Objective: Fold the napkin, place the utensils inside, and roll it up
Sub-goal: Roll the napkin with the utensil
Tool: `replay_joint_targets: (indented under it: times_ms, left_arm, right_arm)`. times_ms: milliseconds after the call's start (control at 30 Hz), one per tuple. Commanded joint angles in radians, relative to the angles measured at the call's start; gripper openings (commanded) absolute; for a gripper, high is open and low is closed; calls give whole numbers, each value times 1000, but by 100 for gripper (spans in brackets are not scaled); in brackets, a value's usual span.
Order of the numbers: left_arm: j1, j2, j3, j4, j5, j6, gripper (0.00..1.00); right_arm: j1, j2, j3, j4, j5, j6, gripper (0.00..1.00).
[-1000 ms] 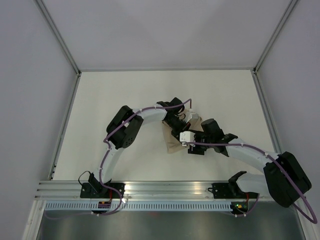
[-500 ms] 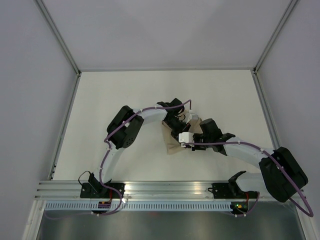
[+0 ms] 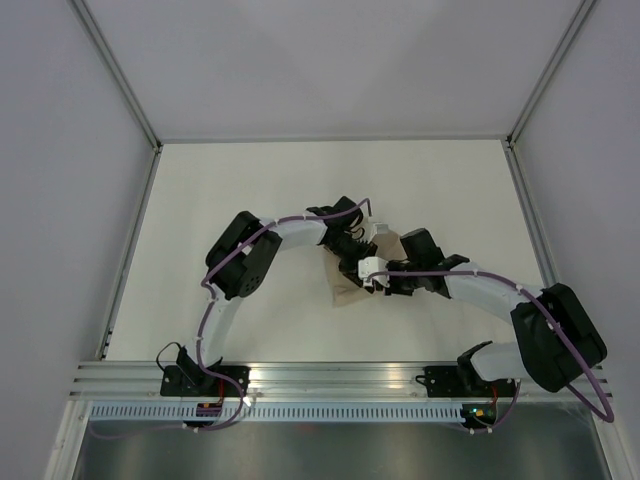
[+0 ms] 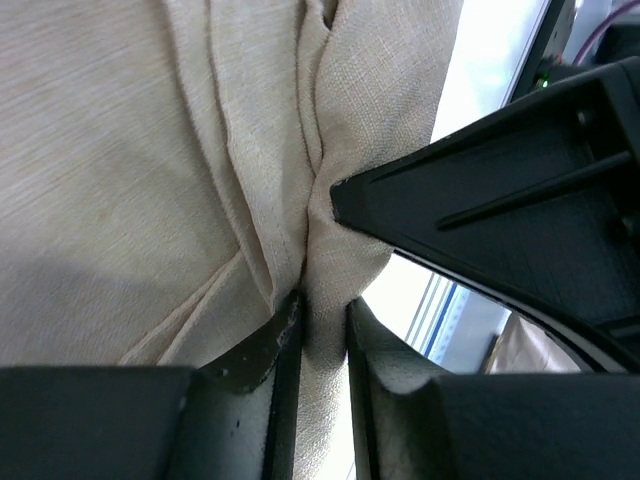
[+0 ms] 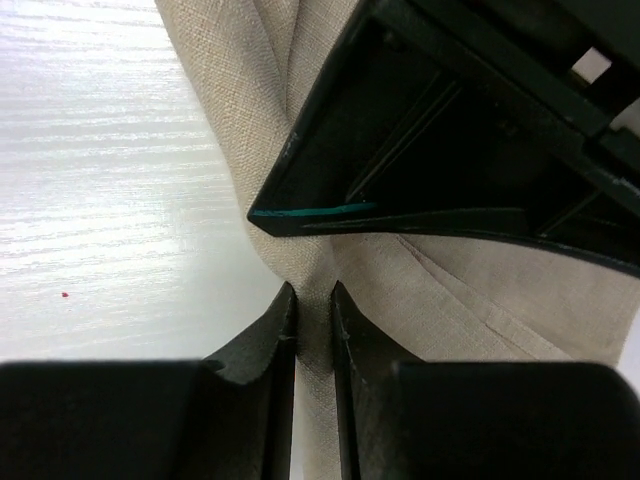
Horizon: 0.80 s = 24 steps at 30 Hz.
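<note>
Noted on left arm (image 3: 292, 232) and right arm (image 3: 490, 292): white link shells, bulky black joint housings. Purple cable (image 3: 204, 322) routed along each, fastened at intervals with white clips, looping free near right shoulder. Black bases (image 3: 205, 380). White camera block (image 3: 372, 270) at each wrist. Fingers (image 5: 250, 345) matte black, wedge-shaped, ribbed on outer faces; thin teal line (image 5: 310, 211) along one left-finger edge.

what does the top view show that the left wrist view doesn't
Only the top view: the whole left arm and right arm, meeting over the napkin. Only the left wrist view: the cloth's weave, and a fold pinched between that arm's jaws. Both: the beige napkin, bunched up.
</note>
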Motion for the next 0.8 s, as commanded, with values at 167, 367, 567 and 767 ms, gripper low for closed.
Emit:
replay_joint_targets:
  times_ms: [167, 367, 567, 767]
  left_arm:
    - [73, -186, -104, 195, -45, -205, 28]
    - [79, -251, -178, 224, -119, -186, 28]
    - [82, -482, -394, 420, -359, -231, 28]
    - [67, -721, -661, 777, -587, -263, 31]
  right_arm:
    - [-110, 151, 138, -347, -204, -93, 11]
    - [-127, 233, 206, -432, -227, -135, 11]
    - [-153, 322, 290, -548, -256, -187, 11]
    - [-192, 423, 370, -643, -299, -213, 11]
